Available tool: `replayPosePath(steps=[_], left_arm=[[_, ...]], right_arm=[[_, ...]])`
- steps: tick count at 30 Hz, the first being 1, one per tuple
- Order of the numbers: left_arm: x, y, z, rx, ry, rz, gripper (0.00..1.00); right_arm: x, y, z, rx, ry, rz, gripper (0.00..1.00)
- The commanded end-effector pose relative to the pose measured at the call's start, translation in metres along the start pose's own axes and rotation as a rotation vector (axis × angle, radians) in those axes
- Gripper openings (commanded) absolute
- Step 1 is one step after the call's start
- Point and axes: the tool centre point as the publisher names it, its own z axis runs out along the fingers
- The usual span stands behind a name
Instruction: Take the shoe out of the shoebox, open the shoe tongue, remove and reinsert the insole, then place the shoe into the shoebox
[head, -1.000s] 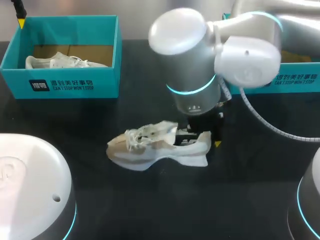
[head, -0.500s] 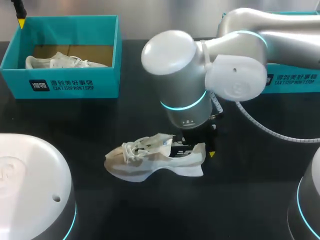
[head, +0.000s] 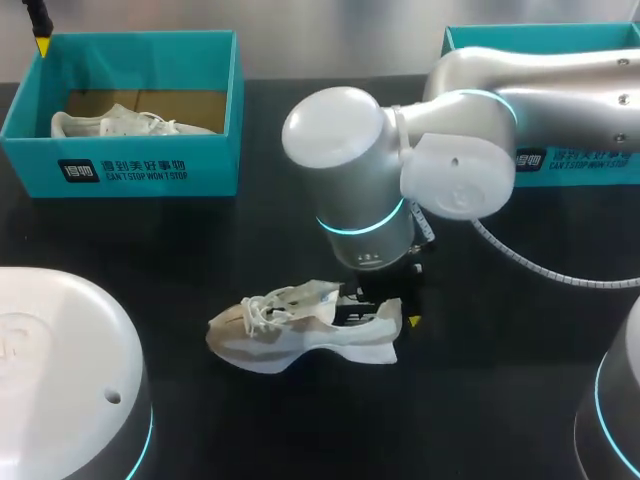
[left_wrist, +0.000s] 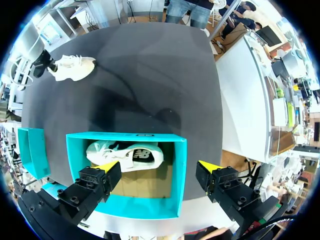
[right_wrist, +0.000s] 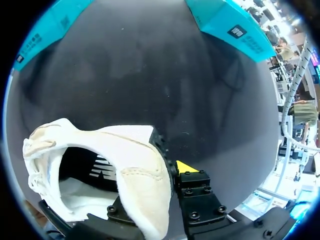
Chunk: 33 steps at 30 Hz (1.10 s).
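Nearest on the black table (head: 480, 400), a white sneaker (head: 300, 325) lay out of its box, sole down, toe toward the left arm's side and heel toward the right. Laces loose, mouth gaping.

The right gripper (head: 385, 310) came down at the heel. One yellow-tipped finger (head: 413, 321) stood outside the heel; the other went down inside the shoe. In the right wrist view, the heel wall of the sneaker (right_wrist: 135, 170) sat between the fingers of the gripper (right_wrist: 150, 200). The outer finger (right_wrist: 186, 166) pressed against it. The inner finger was mostly hidden, but the gripper appeared clamped narrow on the heel.

Farther back, on the left, stood a teal shoebox (head: 130, 170), open, with a second sneaker (head: 120, 122) lying inside. Another teal box (head: 560, 160) stood far right, partly behind the right arm.

The left gripper (left_wrist: 159, 167) hung above the open shoebox (left_wrist: 125, 136), fingers spread wide, holding nothing. The second sneaker (left_wrist: 125, 155) lay beneath it.
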Motion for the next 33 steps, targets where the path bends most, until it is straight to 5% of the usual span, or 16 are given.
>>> replayPosePath(steps=[1, 15, 26, 29, 33], left_arm=[[0.000, 0.000, -0.001, 0.000, 0.002, 0.001, 1.00], [0.000, 0.000, -0.001, 0.000, 0.002, 0.001, 1.00], [0.000, 0.000, -0.001, 0.000, 0.002, 0.001, 1.00], [0.000, 0.000, -0.001, 0.000, 0.002, 0.001, 1.00], [0.000, 0.000, -0.001, 0.000, 0.002, 0.001, 1.00]], right_arm=[[0.005, -0.003, 0.011, -0.006, 0.023, 0.043, 0.00], [0.004, 0.002, 0.031, 0.026, 0.053, 0.054, 0.00], [0.004, 0.004, 0.024, 0.026, 0.000, 0.073, 0.00], [0.004, 0.004, 0.024, 0.029, -0.004, 0.067, 0.29], [0.004, 0.004, 0.024, 0.034, -0.001, 0.062, 0.43]])
